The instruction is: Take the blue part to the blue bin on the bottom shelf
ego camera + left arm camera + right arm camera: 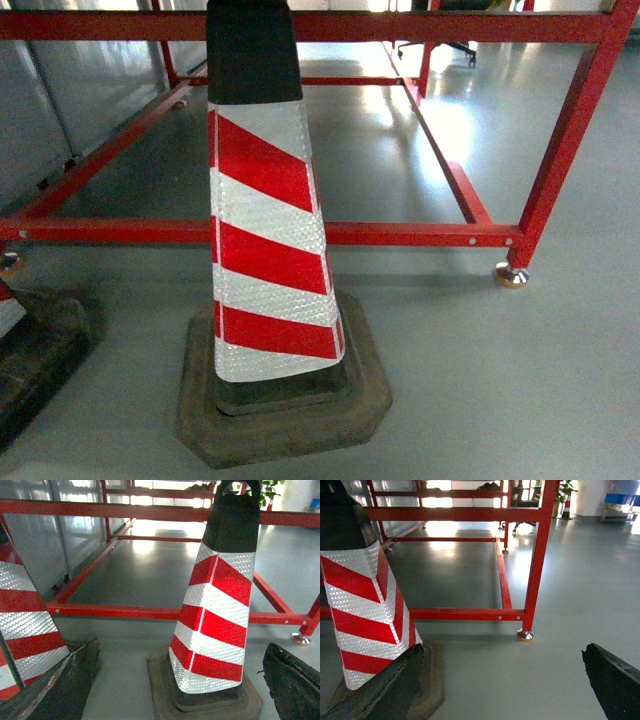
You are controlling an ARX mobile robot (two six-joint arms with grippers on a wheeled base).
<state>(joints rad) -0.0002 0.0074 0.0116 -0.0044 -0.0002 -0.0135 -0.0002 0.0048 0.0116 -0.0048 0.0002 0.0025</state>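
Cone: a red-and-white striped cone (268,270) with a black top stands upright on a dark octagonal base (285,425), on the grey floor (520,380), close in front of the head camera.
Second cone: another striped cone (25,630) is at the left edge, beside the first.
Frame: a red steel frame (400,234) runs behind the cones, its low rail just above the floor; a corner leg ends in a round metal foot (512,275).
Left fingers: dark tips (60,685) show at both lower corners of the wrist view, spread wide apart, nothing between them.
Right fingers: tips (385,690) likewise spread wide, holding nothing.
Blue part, blue bin, bottom shelf: none clearly in view, only something blue far off at the top right of the right wrist view.
Far background: a potted plant (566,490) and a small cone (567,507).
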